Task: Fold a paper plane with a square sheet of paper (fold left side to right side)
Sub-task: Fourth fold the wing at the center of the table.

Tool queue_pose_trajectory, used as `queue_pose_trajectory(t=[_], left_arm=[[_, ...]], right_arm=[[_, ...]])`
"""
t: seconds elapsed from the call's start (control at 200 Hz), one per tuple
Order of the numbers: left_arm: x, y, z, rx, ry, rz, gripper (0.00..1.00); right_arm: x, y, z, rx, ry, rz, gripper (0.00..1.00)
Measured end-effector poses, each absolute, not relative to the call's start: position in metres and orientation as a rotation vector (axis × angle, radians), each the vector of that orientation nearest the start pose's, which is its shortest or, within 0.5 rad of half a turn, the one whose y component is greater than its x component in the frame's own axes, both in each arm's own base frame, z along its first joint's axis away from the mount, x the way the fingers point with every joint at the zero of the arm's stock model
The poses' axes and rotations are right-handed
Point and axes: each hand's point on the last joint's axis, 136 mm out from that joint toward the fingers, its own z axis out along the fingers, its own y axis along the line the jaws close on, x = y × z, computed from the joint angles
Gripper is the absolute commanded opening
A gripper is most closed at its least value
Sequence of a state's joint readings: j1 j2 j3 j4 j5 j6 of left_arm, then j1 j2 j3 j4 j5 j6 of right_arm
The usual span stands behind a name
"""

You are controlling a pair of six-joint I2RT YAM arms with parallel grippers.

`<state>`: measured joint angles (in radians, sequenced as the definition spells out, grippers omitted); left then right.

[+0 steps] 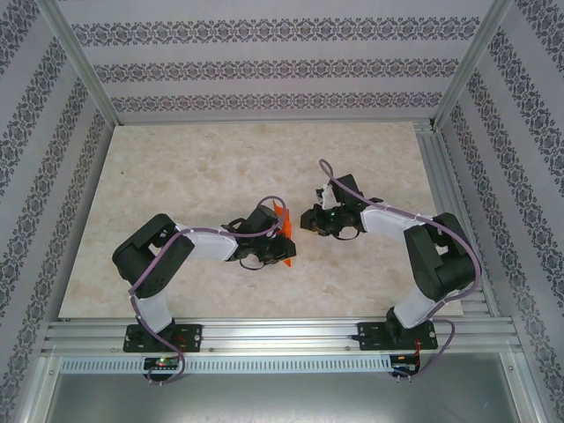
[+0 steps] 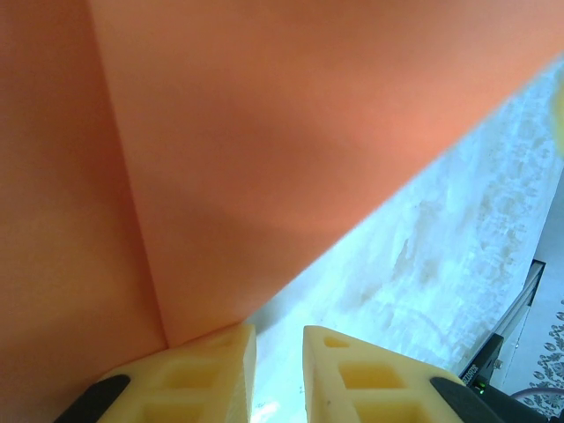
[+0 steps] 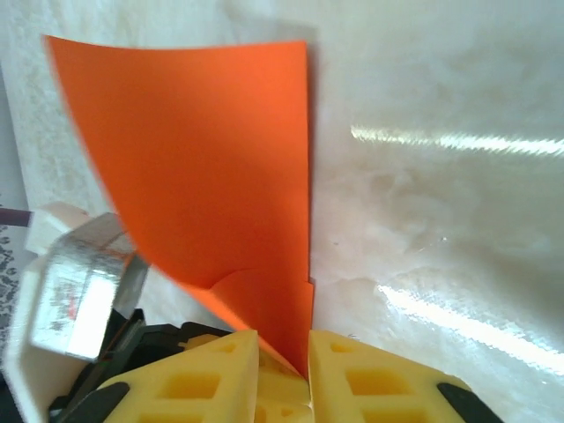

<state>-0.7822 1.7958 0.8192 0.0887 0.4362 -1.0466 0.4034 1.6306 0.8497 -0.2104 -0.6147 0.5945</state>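
One worry: my left gripper (image 2: 279,339) and right gripper (image 3: 282,344) each show a narrow slit, and I cannot tell the grip. The square sheet of paper (image 1: 284,231), raised over the middle of the table (image 1: 194,176), could slip and crease crooked.

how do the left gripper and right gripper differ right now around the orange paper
The left gripper sits left of the standing orange paper, the right gripper right of it. The paper's lower tip lies beyond the right gripper's fingers; the gap between the left gripper's fingers shows bare table, the paper's corner ending at one finger. Both have yellow fingers, narrowly parted.
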Motion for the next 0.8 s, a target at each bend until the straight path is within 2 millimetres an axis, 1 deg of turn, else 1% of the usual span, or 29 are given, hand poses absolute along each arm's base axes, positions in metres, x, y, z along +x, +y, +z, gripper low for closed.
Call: queue_pose_trajectory(t=[0.08,0.125,0.25,0.33,0.475,0.799], left_arm=[[0.24,-0.341,0.023,-0.152,2.827,-1.176,0.24],[0.24,-0.341,0.023,-0.152,2.827,-1.176,0.24],[0.24,-0.341,0.023,-0.152,2.828,-1.176,0.24],[0.241,-0.342,0.023,-0.152,2.829,-1.175,0.24],[0.24,-0.342,0.023,-0.152,2.83,-1.175,0.24],[0.24,-0.341,0.023,-0.153,2.831,-1.174,0.24]], right_arm=[[0.301,0.24,0.074,-0.027,2.685,1.166,0.22],[0.301,0.244,0.076,-0.045,2.675,1.181,0.19],[0.294,0.261,0.079,-0.113,2.66,1.239,0.14],[0.29,0.27,0.079,-0.14,2.657,1.271,0.13],[0.29,0.279,0.072,-0.15,2.669,1.297,0.12],[0.298,0.283,0.053,-0.12,2.71,1.278,0.11]])
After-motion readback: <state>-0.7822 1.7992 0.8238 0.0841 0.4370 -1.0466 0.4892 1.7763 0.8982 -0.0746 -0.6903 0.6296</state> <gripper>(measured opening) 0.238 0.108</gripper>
